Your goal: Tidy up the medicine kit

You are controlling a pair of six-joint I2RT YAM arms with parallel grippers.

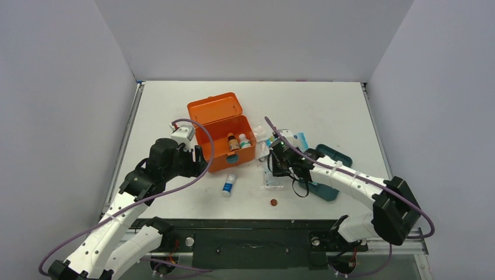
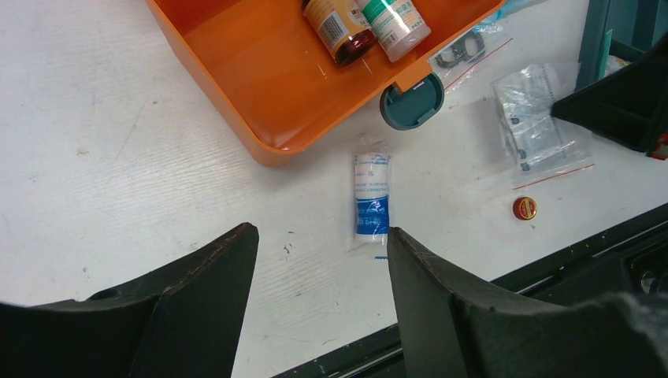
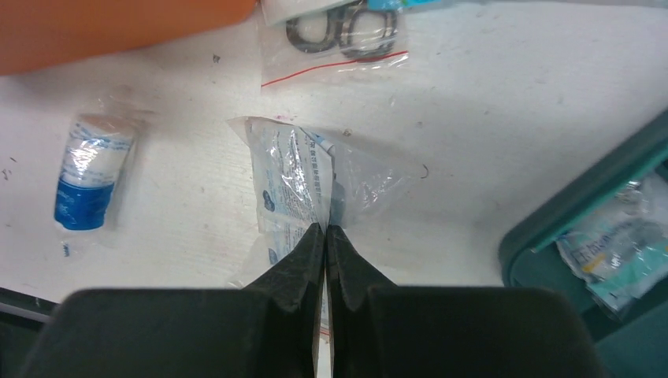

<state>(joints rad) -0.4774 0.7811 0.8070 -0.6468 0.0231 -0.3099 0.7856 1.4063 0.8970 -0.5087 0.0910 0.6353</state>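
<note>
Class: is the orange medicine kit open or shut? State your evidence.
Open: the medicine kit has its lid swung back, and two bottles show inside.

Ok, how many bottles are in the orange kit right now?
2: an amber bottle and a white bottle with a green label, side by side in the medicine kit, near its latch-side wall. That wall could hide others.

orange medicine kit [image 1: 215, 108], teal latch [image 2: 411, 101], teal tray [image 1: 340, 156], blue-and-white wrapped roll [image 2: 371, 197], clear blue-printed packet [image 3: 291, 181]
</note>
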